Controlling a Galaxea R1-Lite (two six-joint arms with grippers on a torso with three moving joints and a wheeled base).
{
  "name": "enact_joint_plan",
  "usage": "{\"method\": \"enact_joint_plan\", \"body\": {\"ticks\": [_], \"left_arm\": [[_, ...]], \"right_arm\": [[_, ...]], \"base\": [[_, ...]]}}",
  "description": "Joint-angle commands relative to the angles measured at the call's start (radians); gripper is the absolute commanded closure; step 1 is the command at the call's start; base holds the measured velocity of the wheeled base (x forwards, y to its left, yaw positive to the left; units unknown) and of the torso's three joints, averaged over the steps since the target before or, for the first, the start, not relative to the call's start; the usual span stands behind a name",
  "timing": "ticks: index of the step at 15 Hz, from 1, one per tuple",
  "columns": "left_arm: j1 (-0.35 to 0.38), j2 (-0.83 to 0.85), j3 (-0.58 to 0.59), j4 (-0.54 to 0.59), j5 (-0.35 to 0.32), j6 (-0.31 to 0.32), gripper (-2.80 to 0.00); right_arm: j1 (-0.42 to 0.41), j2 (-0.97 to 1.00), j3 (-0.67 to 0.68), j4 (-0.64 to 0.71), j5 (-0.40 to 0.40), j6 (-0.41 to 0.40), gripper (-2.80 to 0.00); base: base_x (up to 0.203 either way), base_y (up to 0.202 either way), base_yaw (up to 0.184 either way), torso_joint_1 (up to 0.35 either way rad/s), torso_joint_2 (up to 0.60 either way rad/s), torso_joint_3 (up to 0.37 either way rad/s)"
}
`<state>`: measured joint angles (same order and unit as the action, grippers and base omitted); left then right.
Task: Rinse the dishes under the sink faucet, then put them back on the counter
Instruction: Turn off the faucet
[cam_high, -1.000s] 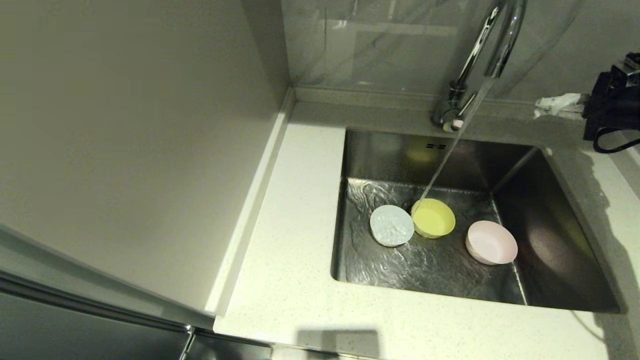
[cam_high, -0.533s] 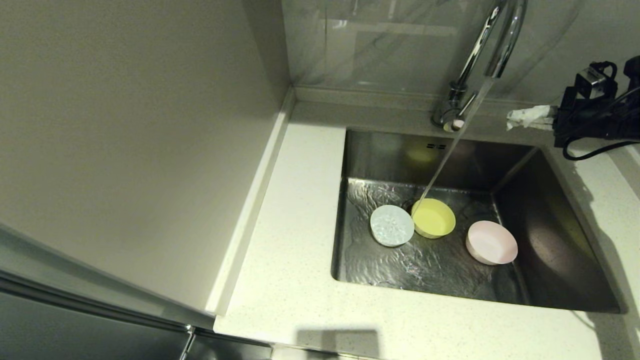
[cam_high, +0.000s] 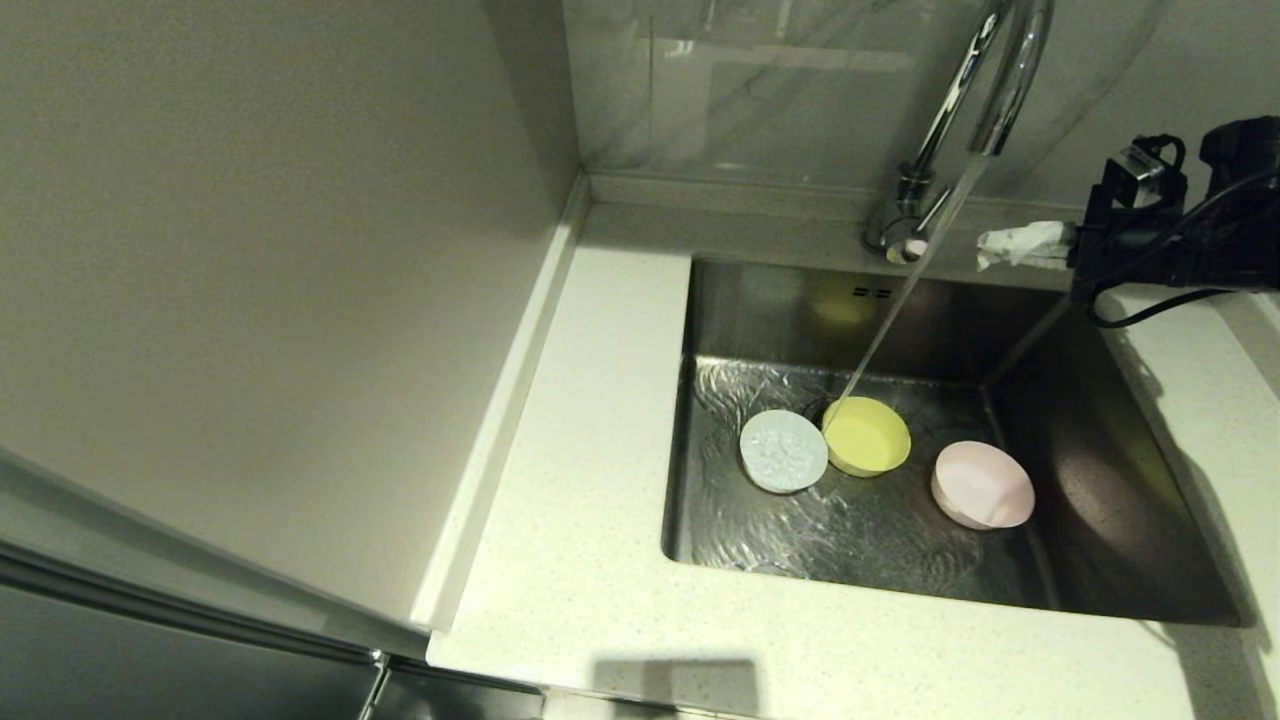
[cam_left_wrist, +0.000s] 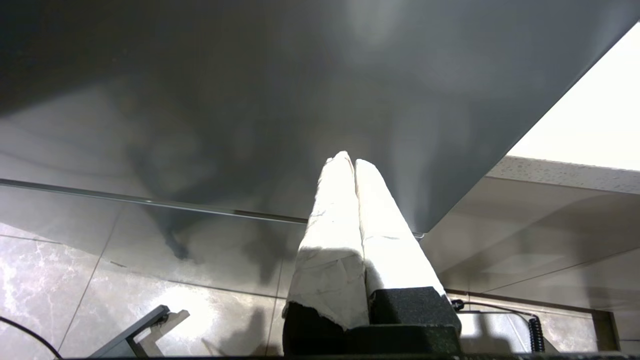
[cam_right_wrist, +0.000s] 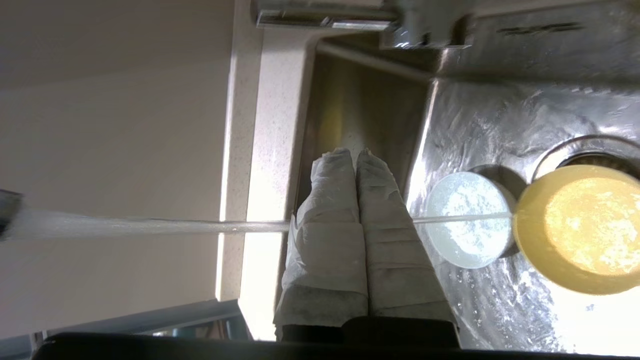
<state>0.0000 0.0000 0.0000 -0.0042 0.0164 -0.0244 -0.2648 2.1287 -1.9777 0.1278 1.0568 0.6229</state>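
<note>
Three small round matte plastic bowls, white (cam_high: 783, 451), yellow-green (cam_high: 867, 436), pale pink (cam_high: 983, 485): light, stiff, wet-slick; pinch at rim; lying below the closed, empty right hand (cam_high: 985, 249).

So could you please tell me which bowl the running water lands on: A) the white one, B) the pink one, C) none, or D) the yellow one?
D: the stream from the faucet meets the rim of the yellow bowl in the sink.
</note>
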Motion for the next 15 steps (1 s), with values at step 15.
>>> {"method": "enact_joint_plan", "body": {"ticks": [15], "left_arm": [[0.000,-0.002,0.000,0.000,0.000,0.000,0.00]], "right_arm": [[0.056,0.064,0.000,-0.266,-0.006,0.004,0.00]], "base": [[0.000,0.000,0.000,0.000,0.00,0.000]]}}
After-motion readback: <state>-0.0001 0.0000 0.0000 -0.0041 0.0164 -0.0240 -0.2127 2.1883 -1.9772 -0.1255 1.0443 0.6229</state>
